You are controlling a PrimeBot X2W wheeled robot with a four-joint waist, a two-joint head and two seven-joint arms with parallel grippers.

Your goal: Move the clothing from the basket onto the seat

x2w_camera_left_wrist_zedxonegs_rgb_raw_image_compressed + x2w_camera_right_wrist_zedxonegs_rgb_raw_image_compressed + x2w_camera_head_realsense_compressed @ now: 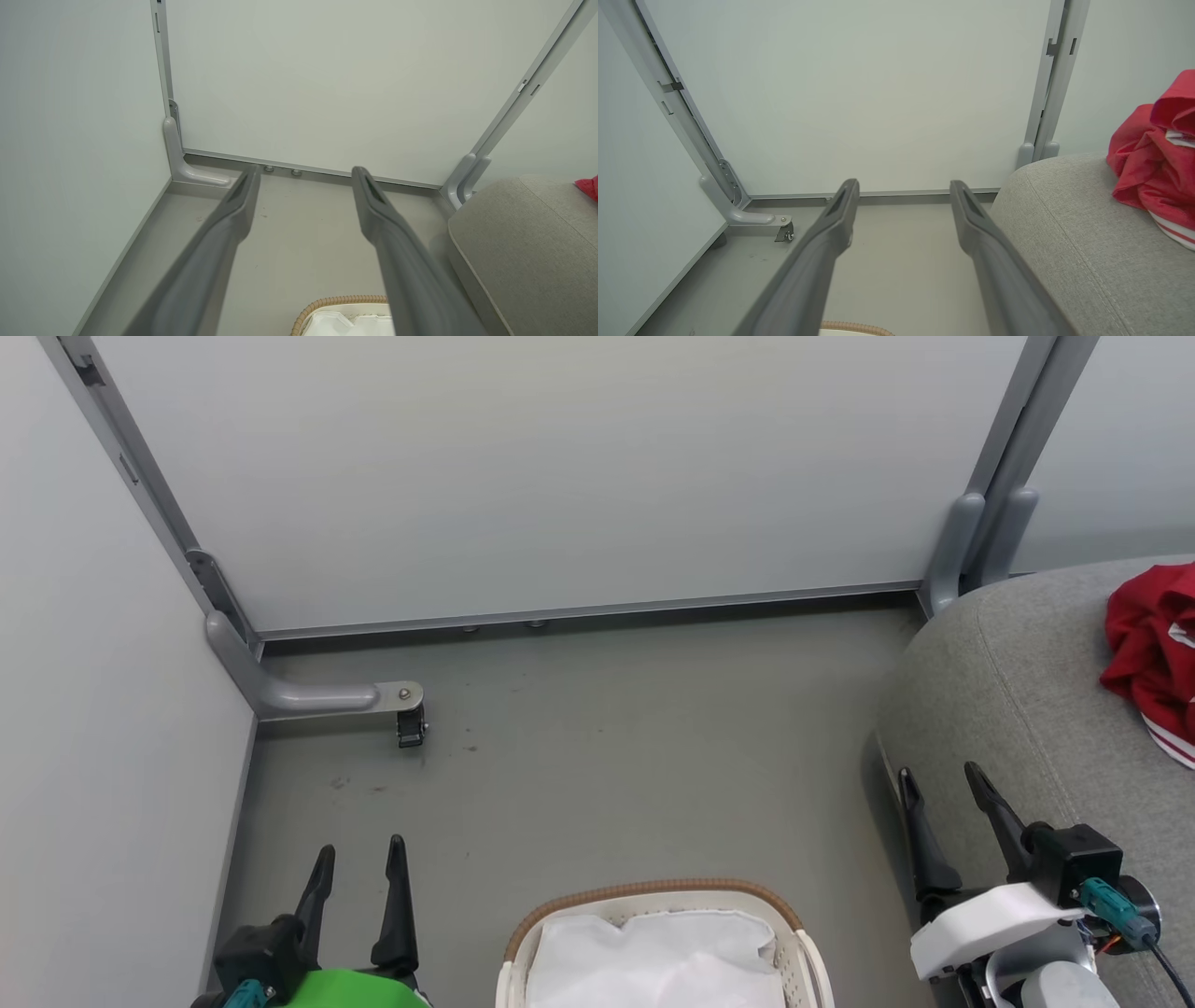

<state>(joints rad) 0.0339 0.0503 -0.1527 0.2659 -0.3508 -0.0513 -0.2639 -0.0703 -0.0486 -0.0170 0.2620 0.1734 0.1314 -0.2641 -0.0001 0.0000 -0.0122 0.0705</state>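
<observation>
Grey sofa (1027, 691) bears crumpled red clothing (1153, 644), white-striped trim.

Bright, even, diffuse light casts only faint soft shadows; focus mostly sharp.

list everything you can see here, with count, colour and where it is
clothing: one heap, red with white striped trim, on the seat
seat: one, light grey, right side
basket: one, white with brown rim, on the floor, bottom centre
cloth lining: one, white, inside the basket
wall panels: several, pale, left and rear
caster foot: one, grey with dark wheel, rear left corner
floor: one, grey
left gripper: one, dark, lower left, jaws open
right gripper: one, dark, lower right by the seat, jaws open
</observation>
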